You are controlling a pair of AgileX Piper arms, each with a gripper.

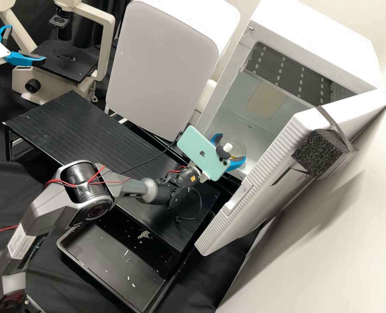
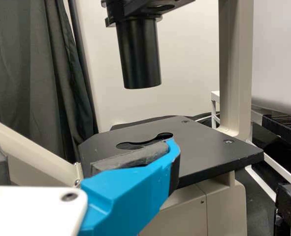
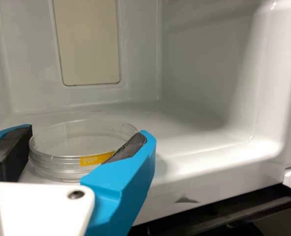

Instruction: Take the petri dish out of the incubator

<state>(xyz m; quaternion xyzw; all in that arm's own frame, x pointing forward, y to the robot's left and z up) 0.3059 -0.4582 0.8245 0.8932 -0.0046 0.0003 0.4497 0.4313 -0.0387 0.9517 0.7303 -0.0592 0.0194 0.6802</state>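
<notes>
In the high view my right gripper is at the mouth of the white incubator, open around the clear petri dish. Seen by the right wrist camera, the round petri dish with a yellow label lies flat on the incubator floor; my right gripper has one finger on each side of it, and contact with its rim cannot be made out. At the high view's left edge my left gripper stands open beside the microscope; in its wrist view the left gripper holds nothing.
The incubator door hangs open to the right of the right arm. Below that arm are a black raised platform and a black tray. The microscope stage lies beyond the left gripper, under a black cylinder.
</notes>
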